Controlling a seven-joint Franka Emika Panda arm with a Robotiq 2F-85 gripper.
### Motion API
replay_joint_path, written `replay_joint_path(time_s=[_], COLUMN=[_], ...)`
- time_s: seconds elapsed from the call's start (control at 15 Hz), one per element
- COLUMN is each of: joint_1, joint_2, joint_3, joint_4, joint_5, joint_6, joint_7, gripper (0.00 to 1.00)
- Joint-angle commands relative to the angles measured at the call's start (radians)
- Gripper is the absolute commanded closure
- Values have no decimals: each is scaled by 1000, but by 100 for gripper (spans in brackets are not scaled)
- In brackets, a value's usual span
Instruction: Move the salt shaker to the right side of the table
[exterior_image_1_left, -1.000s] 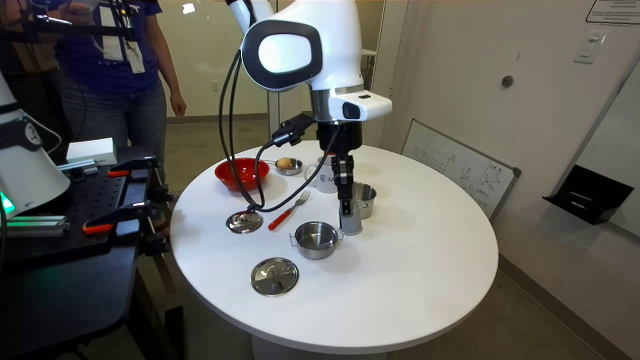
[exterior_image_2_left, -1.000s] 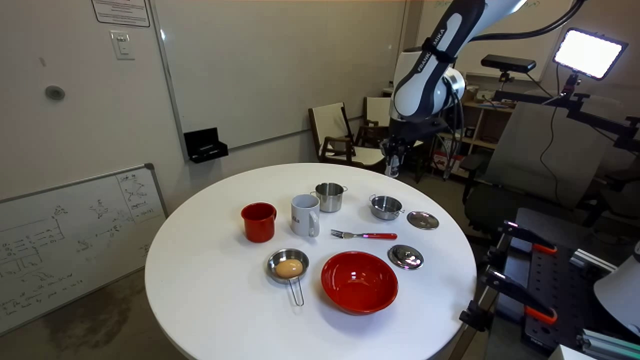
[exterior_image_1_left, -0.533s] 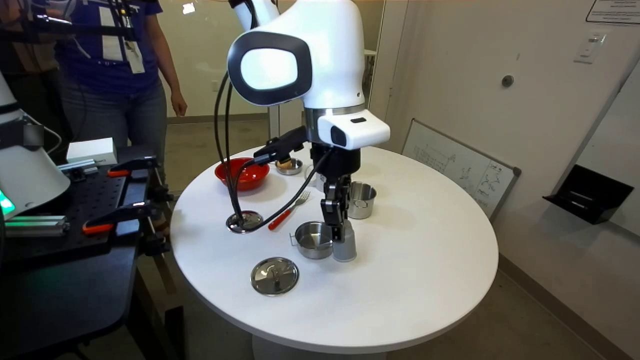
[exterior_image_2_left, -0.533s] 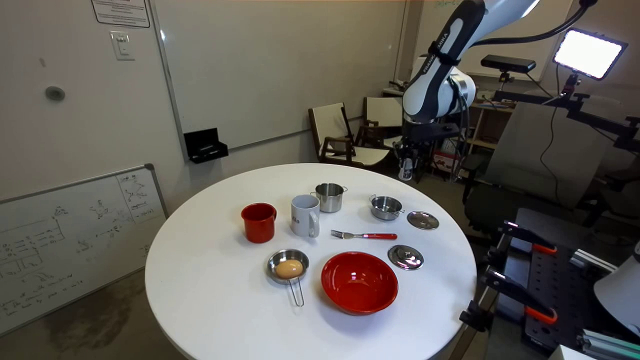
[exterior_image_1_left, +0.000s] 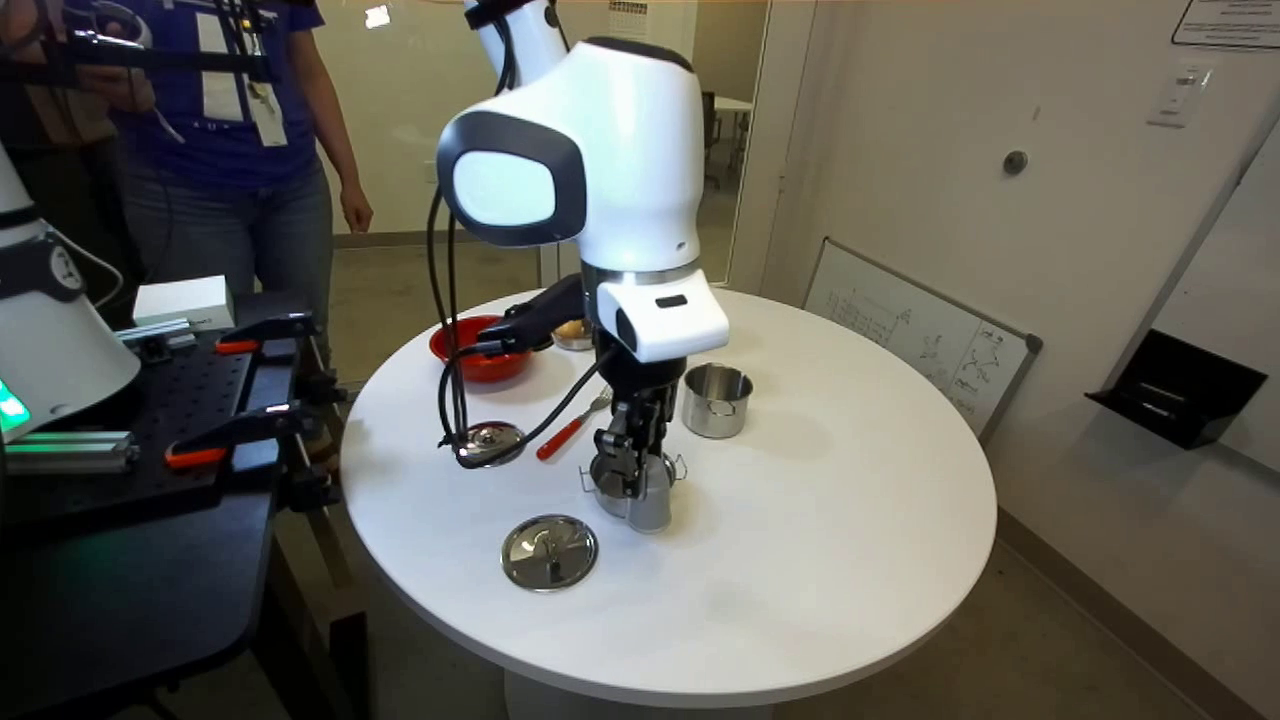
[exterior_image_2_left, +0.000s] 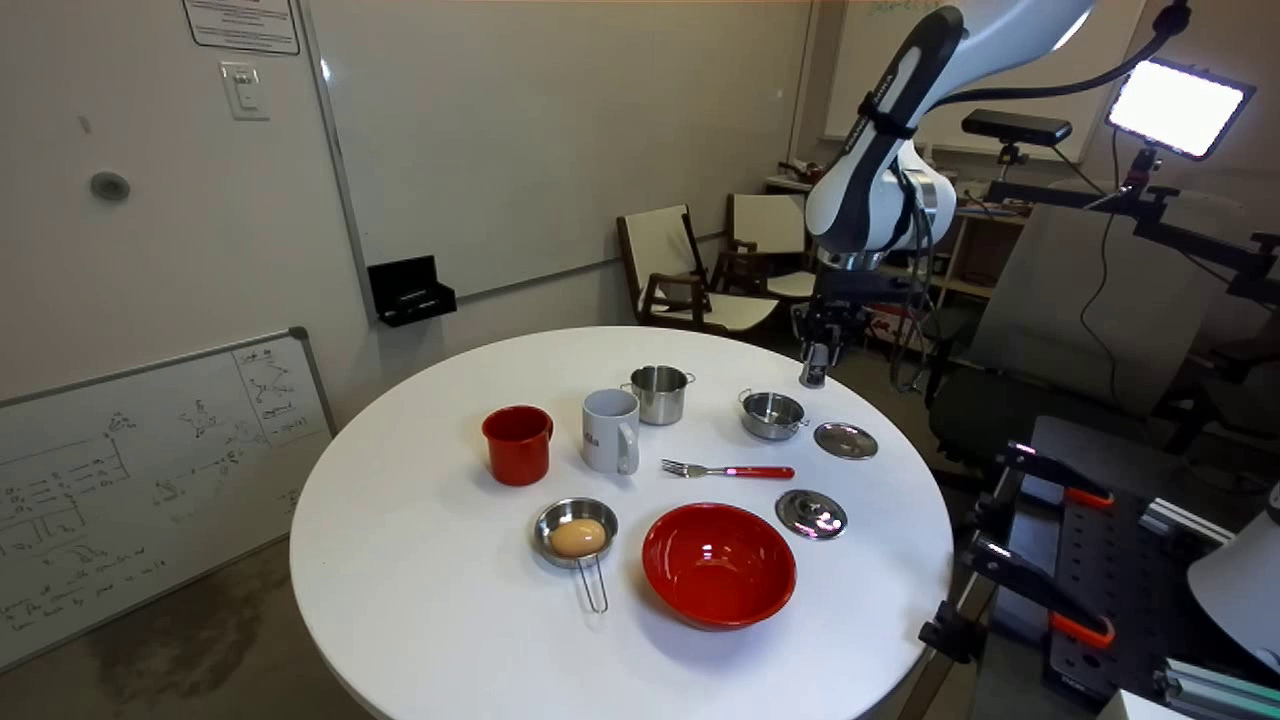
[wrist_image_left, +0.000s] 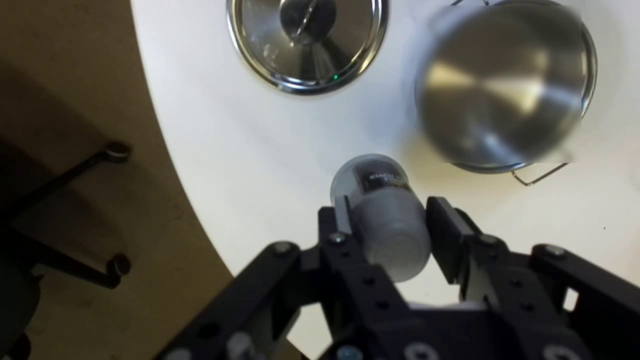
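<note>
The salt shaker (wrist_image_left: 400, 235) is a slim greyish cylinder with a dark label. My gripper (wrist_image_left: 387, 212) is shut on it, with one finger on each side in the wrist view. The salt shaker also shows in both exterior views (exterior_image_1_left: 652, 500) (exterior_image_2_left: 814, 368), roughly upright under the gripper (exterior_image_1_left: 632, 480). It is low over the round white table (exterior_image_1_left: 820, 580), near its edge, beside the low steel pan (exterior_image_1_left: 608, 492). I cannot tell whether its base touches the table. The fingers hide part of its sides.
The low pan (wrist_image_left: 500, 85) and a steel lid (wrist_image_left: 307, 55) lie close to the shaker. A tall steel pot (exterior_image_1_left: 717, 402), a red-handled fork (exterior_image_2_left: 755, 472), a white mug (exterior_image_2_left: 605, 440), a red cup (exterior_image_2_left: 518, 447), a red bowl (exterior_image_2_left: 718, 570) and an egg pan (exterior_image_2_left: 575, 535) stand around.
The gripper has moved down with the salt shaker in it, from beside the tall pot to beside the low pan. The other objects have not moved.
</note>
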Motion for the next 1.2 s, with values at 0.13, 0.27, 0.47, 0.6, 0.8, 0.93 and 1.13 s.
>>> replay_joint_path(time_s=[0.13, 0.27, 0.47, 0.6, 0.8, 0.93, 1.13], joint_1=[-59, -66, -75, -106, -138, -150, -160], joint_2=[37, 49, 73, 94, 126, 141, 145], joint_3=[50, 45, 39, 58, 86, 98, 108], joint_4=[-8, -7, 0, 10, 18, 22, 24], joint_5=[113, 132, 147, 168, 191, 195, 192], joint_6=[42, 53, 72, 70, 82, 93, 113], joint_7=[-16, -12, -6, -16, -28, -29, -29], gripper=[84, 84, 84, 84, 84, 84, 78])
